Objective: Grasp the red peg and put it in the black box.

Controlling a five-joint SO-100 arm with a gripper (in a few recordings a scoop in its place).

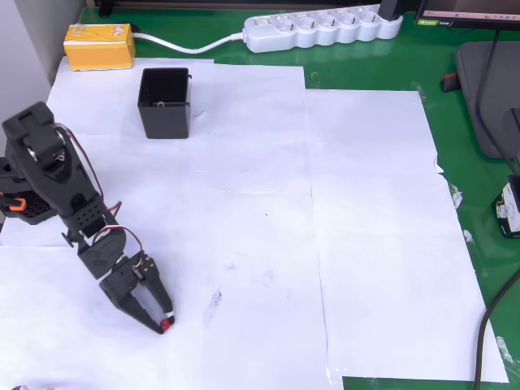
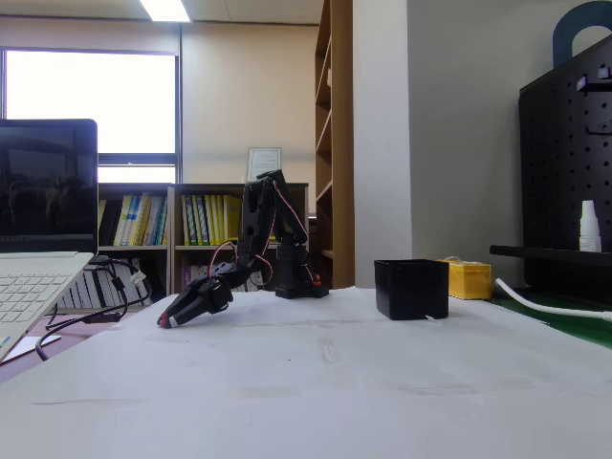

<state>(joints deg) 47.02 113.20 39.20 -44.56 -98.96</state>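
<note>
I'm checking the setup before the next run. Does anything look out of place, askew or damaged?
Nothing looks damaged or spilled. The black box stands upright. The gripper has the red peg at its fingertips. Only the white paper sheets lie slightly askew, with faint smudges.

A yellow rectangular block [image 1: 100, 45] lies near a white plastic power strip [image 1: 323, 28], beyond white paper sheets [image 1: 366, 227] covering the green table mat [image 1: 479, 195]; a silver laptop [image 2: 38, 239] stands open.
</note>
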